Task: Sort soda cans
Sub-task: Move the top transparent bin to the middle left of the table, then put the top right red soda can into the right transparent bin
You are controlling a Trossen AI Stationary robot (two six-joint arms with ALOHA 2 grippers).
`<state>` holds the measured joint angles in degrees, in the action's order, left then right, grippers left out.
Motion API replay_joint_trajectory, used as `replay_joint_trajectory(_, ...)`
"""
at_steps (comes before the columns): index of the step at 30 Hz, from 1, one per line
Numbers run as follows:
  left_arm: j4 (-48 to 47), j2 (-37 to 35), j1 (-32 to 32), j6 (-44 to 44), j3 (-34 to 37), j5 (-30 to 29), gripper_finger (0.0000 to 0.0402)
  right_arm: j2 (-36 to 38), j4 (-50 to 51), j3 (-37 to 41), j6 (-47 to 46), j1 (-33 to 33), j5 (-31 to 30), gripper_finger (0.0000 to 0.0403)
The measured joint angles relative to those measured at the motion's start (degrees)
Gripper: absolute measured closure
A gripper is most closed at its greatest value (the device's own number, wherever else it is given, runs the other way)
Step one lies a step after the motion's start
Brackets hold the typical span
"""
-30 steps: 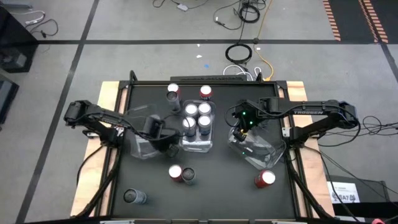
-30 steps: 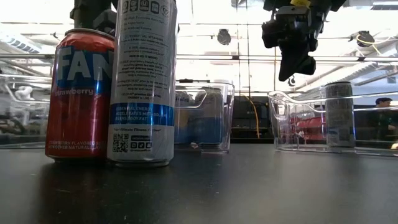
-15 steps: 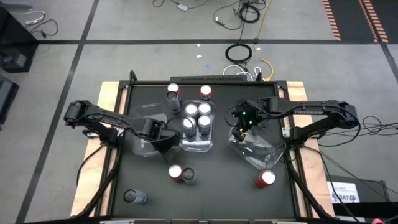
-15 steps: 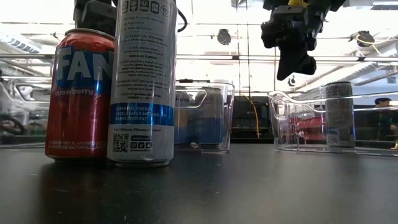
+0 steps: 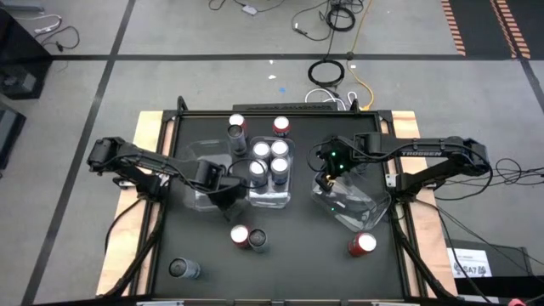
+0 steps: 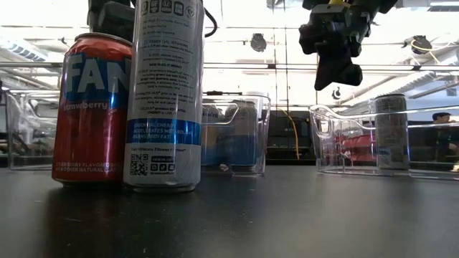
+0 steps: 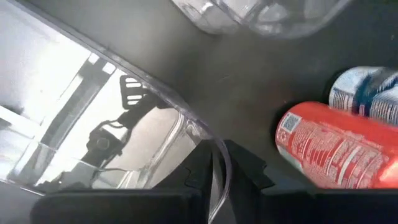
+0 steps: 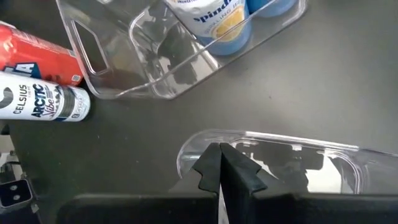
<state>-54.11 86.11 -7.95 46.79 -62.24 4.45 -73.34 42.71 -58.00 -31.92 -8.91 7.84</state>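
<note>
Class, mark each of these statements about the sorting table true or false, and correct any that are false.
1. The middle bin holds four cans. True.
2. The left gripper is clamped on a red can. False: it pinches the clear wall of the left bin.
3. The right gripper grips the rim of the right bin. True.
4. In the low view, the red can stands taller than the silver can beside it. False: the silver one is taller.
5. All cans are already in bins. False: several stand loose on the table.
</note>
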Motion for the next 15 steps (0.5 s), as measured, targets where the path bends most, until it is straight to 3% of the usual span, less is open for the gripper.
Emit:
replay_joint_trajectory(8, -0.1, 0.0, 1.5, 2.3, 0.0, 0.4, 0.0259, 0.0, -0.1, 0.0, -0.2, 0.0, 0.0, 0.0403)
replay_joint_trajectory(15, -2.1, -3.4, 1.8, 3.8, -2.8, 3.2, 0.0247, 0.1, -0.1, 0.0, -0.9, 0.0, 0.0, 0.0403)
